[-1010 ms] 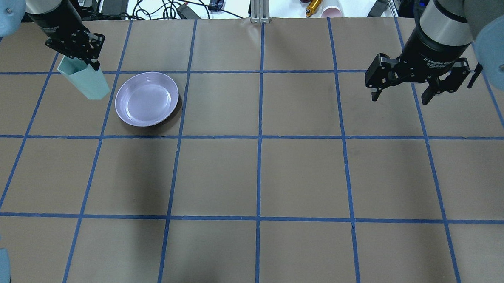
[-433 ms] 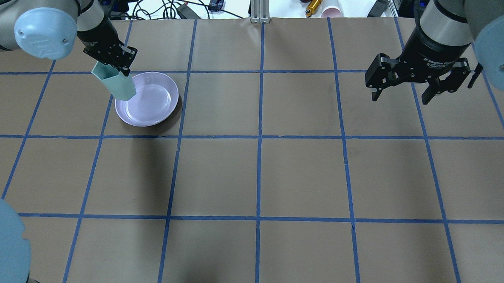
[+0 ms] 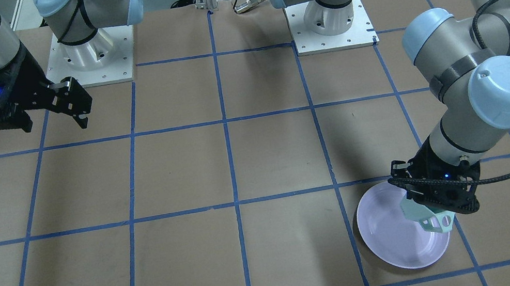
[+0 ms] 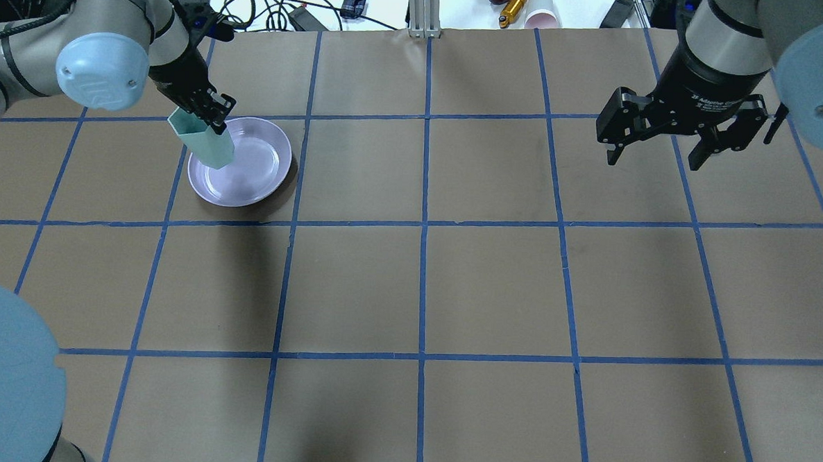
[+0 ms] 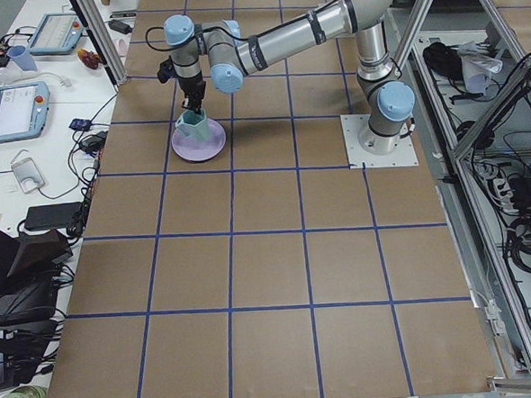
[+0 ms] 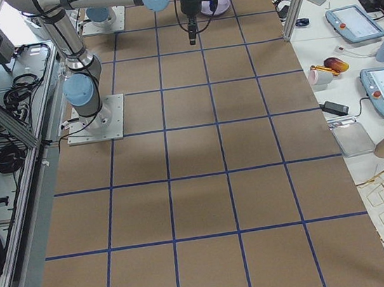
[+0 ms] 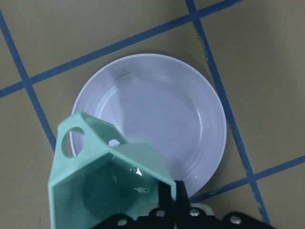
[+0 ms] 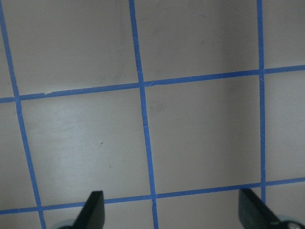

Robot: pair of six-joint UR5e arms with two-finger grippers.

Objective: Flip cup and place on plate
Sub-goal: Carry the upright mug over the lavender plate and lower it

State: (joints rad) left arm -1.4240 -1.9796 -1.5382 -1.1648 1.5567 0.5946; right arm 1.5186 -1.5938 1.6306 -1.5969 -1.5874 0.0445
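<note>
My left gripper (image 4: 214,113) is shut on the rim of the mint-green cup (image 4: 207,142). It holds the cup mouth up and slightly tilted over the far-left part of the lavender plate (image 4: 254,168). In the left wrist view the cup (image 7: 100,176) shows its teal inside and its handle, with the plate (image 7: 162,109) below it. The front view shows the cup (image 3: 428,218) low over the plate (image 3: 389,234); I cannot tell whether they touch. My right gripper (image 4: 654,158) is open and empty, high over the far right of the table.
The brown table has a blue tape grid (image 4: 423,224). Cables, a pink paper cup (image 4: 542,11) and other small items lie beyond the far edge. The right wrist view shows open fingers (image 8: 93,212) over bare paper.
My left arm has carried the cup to the right, from beside the plate's left to over the plate's left part. The right arm has not moved.
</note>
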